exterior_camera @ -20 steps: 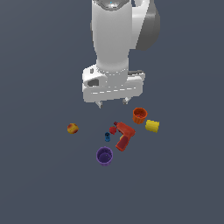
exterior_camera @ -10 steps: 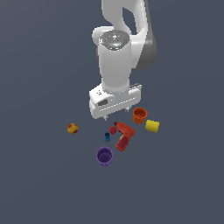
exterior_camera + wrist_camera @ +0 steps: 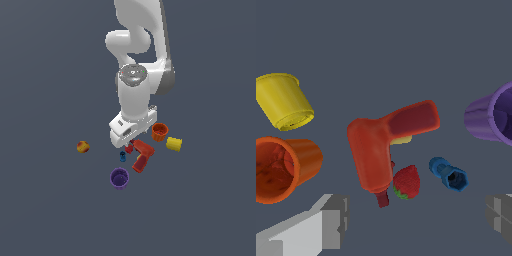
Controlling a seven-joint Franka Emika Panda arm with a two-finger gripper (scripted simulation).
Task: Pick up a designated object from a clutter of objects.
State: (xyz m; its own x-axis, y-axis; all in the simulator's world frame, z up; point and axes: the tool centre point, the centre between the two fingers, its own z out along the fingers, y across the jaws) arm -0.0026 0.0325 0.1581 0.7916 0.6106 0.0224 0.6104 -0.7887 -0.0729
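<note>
The designated object, a red-orange drill-shaped toy (image 3: pixel 141 155) with a darker red handle, lies in the middle of the clutter. In the wrist view the drill (image 3: pixel 381 145) lies on its side. My gripper (image 3: pixel 133 139) hangs just above its body end. The gripper (image 3: pixel 416 217) is open, and its grey fingertips (image 3: pixel 331 220) stand wide apart with nothing between them. Beside the drill lie a small red strawberry (image 3: pixel 406 181) and a tiny blue piece (image 3: pixel 449 173).
An orange ribbed cup (image 3: pixel 160 131) and a yellow cup (image 3: pixel 173 144) lie on the exterior view's right of the drill. A purple cup (image 3: pixel 119 178) sits below it in that view. A red-yellow ball (image 3: pixel 83 146) lies apart on the left.
The arm has come down over the clutter, bringing the gripper from well above the objects to just over the drill. The objects have not moved.
</note>
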